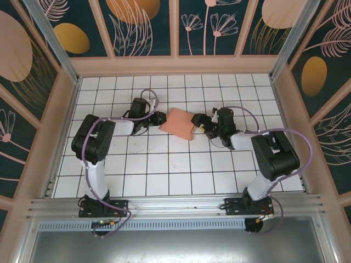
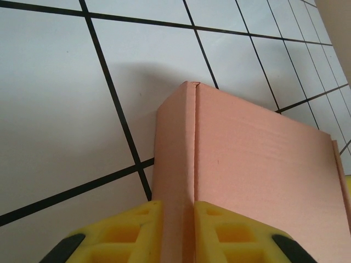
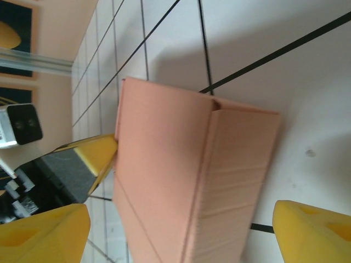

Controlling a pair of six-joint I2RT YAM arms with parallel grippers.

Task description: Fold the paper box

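The salmon-pink paper box [image 1: 178,124] sits folded up on the white grid table, between both grippers. My left gripper [image 1: 160,118] has hold of its left side. In the left wrist view, a thin upright wall of the box [image 2: 252,148] is pinched between the two yellow fingers [image 2: 137,230] of that gripper [image 2: 178,211]. My right gripper [image 1: 197,121] is at the box's right end. It [image 3: 181,219] stands wide open in the right wrist view, with the box [image 3: 164,153] between its spread fingers [image 3: 312,230] and touching neither.
The tiled table [image 1: 164,170] is ringed by pink-framed walls [image 1: 175,64], with an aluminium rail [image 1: 175,205] at the near edge. The left arm's yellow finger [image 3: 96,153] and wrist camera [image 3: 22,123] lie just beyond the box in the right wrist view.
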